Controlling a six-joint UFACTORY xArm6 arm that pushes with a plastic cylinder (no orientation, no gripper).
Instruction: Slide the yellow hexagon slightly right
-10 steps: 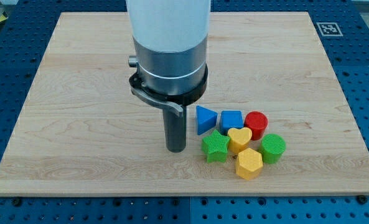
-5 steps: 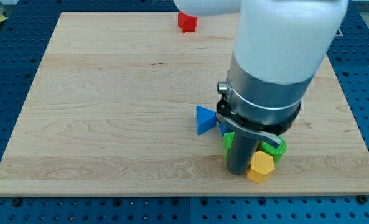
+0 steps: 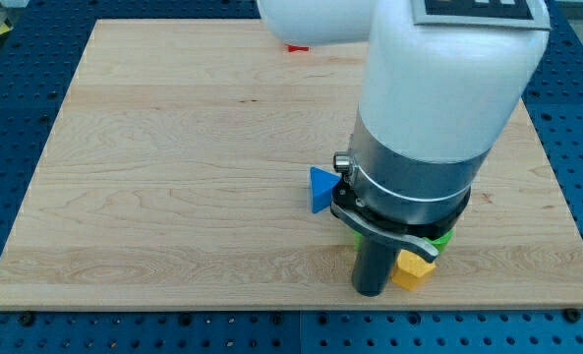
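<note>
The yellow hexagon lies near the view's bottom edge of the wooden board, only its top edge hidden behind the rod's collar. My tip rests on the board right against the hexagon's left side. A blue triangle lies up and to the left of the tip. Slivers of green blocks show at the rod's left and right. The arm's body hides the other blocks of the cluster.
A red block peeks out under the arm near the view's top edge. The board's bottom edge runs just below my tip. A blue perforated table surrounds the board.
My tip moved right from open board into the cluster, then slightly down toward the view's bottom. The yellow hexagon sits slightly right of where it was. The arm now covers most blocks.
</note>
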